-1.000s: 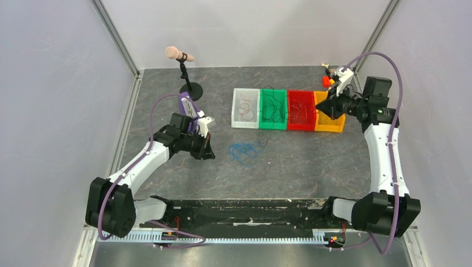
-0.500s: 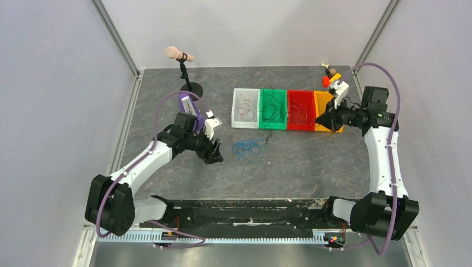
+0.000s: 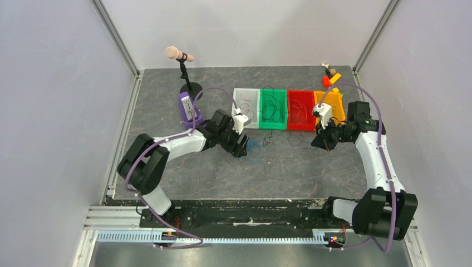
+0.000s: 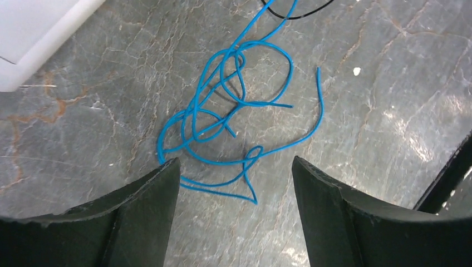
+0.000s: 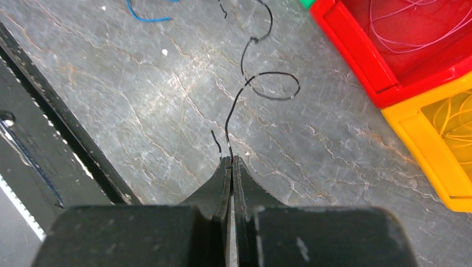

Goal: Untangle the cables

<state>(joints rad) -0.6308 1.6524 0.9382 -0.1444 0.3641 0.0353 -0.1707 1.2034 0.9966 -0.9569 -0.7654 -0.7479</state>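
Yellow bin (image 5: 418, 134) holds yellow wires (image 5: 453, 119), red bin (image 5: 356, 51) pink wires (image 5: 401, 22); left tool (image 4: 235, 167) released, right tool (image 5: 231, 161) clenching black cable (image 5: 245, 83).

Bright, even overhead light on my feeds, no harsh shadows. Soft glare patches on the tabletop (image 5: 183, 83) in both wrist views. Blue cable (image 4: 239, 55) sharp, faint shadow beneath. Top view crisp.

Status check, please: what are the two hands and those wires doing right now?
Left hand open, over the blue cable. Right hand shut on the black cable. Nothing blocking either.
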